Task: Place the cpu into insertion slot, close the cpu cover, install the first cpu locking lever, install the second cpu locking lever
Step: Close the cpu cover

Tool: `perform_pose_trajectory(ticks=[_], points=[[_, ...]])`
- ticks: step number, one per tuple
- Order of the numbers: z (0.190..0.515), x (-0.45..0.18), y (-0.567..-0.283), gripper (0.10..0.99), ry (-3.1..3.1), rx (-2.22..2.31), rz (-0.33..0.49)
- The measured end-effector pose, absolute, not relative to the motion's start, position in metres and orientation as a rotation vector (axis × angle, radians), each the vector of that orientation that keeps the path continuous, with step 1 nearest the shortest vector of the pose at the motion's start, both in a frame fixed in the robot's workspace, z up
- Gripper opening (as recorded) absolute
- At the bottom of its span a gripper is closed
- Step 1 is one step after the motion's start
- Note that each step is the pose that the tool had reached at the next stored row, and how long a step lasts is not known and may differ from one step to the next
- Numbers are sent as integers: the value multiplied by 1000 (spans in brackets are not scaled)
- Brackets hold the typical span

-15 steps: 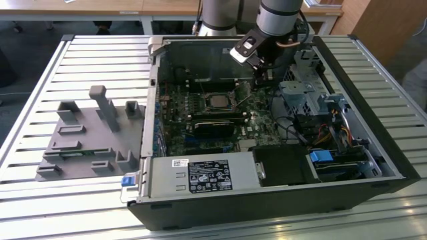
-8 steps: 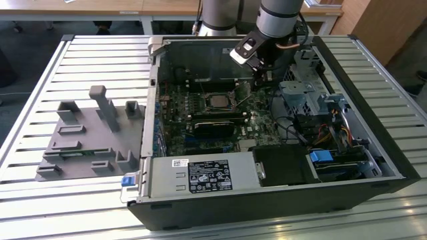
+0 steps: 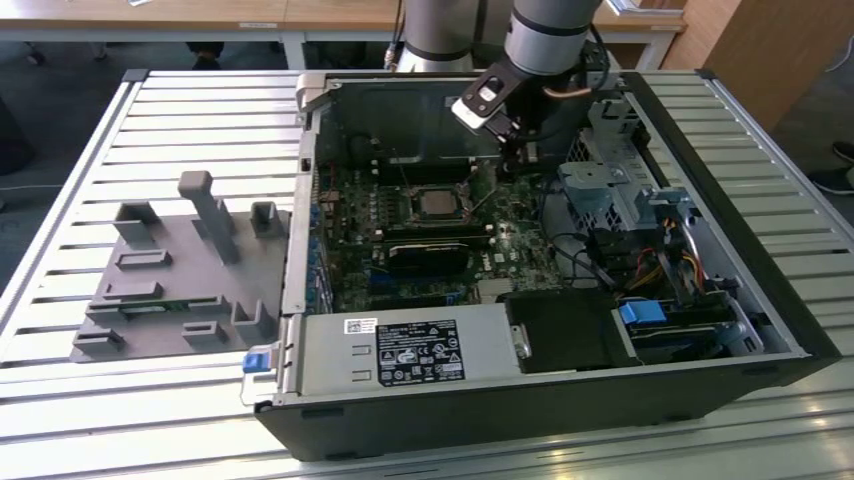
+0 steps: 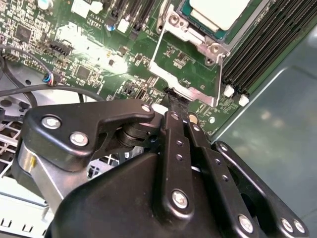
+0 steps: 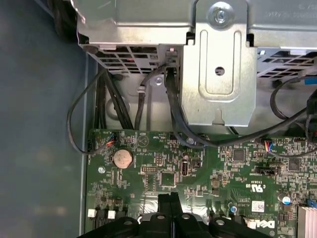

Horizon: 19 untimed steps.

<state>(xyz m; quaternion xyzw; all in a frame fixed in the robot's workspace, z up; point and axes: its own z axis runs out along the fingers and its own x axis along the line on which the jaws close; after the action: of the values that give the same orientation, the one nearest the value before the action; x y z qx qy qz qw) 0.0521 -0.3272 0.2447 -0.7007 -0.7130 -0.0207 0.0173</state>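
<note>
Shows the cpu [image 4: 218,11], pale metal top up, already seated in the insertion slot [image 3: 414,205] on the green motherboard [image 5: 163,163], toward the far middle of the open computer case [image 3: 747,300]. Finds the cpu cover [image 4: 198,94] not yet down: appears swung open beside the chip in the second wrist view, with bare board visible through its square opening.

Puts the gripper [image 4: 174,99] at the cover's free edge, black fingers pressed together and pinching nothing that can be seen. Cannot tell whether the tips touch the silvery frame or stop just short of it. Places the gripper [image 3: 514,152], in the exterior view, just to the exterior view's right of the socket and a little farther back, hanging from the arm above the case's far wall.

Reads as the second step, closing the cover, with the first step done. Calls, by the look of it, for a steady push on that free edge to swing the frame over the chip, without slipping off the thin metal or nudging the cpu.

Cuts off much of the cpu at the edge of the second wrist view. Hides the board nearest the camera behind the gripper's own black linkage. Leaves the locking levers hard to pick out among the socket's metalwork.
</note>
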Motion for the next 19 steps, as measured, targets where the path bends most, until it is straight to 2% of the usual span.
perform_pose_trajectory(ticks=[19], points=[[243,27,-327,114,-2215,-2177,-64]])
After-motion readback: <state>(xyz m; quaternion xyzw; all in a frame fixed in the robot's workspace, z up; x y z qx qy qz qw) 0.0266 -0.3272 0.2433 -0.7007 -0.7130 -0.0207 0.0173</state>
